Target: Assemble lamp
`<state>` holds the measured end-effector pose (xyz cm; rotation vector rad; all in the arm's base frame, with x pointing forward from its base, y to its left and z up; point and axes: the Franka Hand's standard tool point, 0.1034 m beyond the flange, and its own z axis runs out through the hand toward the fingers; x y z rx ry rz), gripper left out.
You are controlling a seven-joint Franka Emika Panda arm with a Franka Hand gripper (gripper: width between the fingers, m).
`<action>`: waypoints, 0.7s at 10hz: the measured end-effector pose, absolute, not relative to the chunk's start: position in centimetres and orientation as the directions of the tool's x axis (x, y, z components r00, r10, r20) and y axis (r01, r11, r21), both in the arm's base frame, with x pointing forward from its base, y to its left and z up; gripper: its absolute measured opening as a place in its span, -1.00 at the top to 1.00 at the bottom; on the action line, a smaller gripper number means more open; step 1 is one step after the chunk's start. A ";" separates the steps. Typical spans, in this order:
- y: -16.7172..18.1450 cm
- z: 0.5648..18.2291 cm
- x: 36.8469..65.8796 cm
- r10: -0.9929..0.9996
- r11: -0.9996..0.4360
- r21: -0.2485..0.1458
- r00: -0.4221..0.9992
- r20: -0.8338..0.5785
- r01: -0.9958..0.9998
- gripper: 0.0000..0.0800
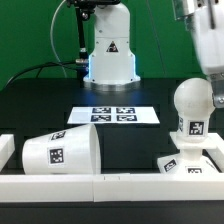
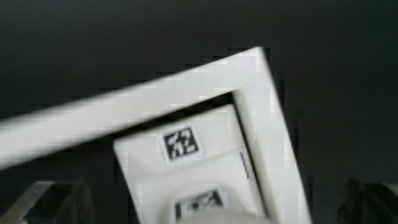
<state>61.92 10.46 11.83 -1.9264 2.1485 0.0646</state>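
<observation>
Presently we list, item by item, what stands on the black bench (image 1: 40, 100)

Item one: the shade (image 1: 62, 151), a large tapered white part, lies on its side near the bench's front edge, toward the exterior view's left. Its wide mouth faces the right side, and two square tags show on its flank. It rests against the white frame (image 1: 60, 184) that runs along the front edge.

Item two: the base (image 1: 186, 161), a wedge-like white block with tags on its faces, sits near the front edge toward the exterior view's right, just behind the same frame.

Item three: the bulb (image 1: 191, 104), round-headed, stands upright on top of the base with its neck down, a tag showing on the neck. We cannot tell how deep it sits in the base.

Item four: the marker board (image 1: 113, 115), a flat white sheet with four black tags, lies flat in the middle of the bench, well apart from the lamp parts.

Item five: the arm's pedestal (image 1: 108, 52) stands at the rear of the bench.

Item six: the gripper (image 1: 203, 35) hangs above the bulb, blurred and cut off by the exterior view's edge. We see no contact with the bulb. The wrist view shows only dim finger tips at its margin, over the frame (image 2: 249, 110) and the tagged base (image 2: 178, 150), but the jaws stand wide open
</observation>
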 end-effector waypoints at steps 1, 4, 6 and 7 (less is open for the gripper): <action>9.5 12.0 61.9 -0.976 -0.007 -0.137 0.037 -0.216 -0.991 -0.75; 9.1 12.3 61.2 -0.937 -0.270 -0.155 0.296 -0.186 -0.950 -0.75; 9.0 12.0 61.0 -0.878 -0.423 -0.176 0.450 -0.164 -0.889 -0.75; 9.1 12.1 61.1 -0.843 -0.499 -0.173 0.522 -0.128 -0.849 -0.75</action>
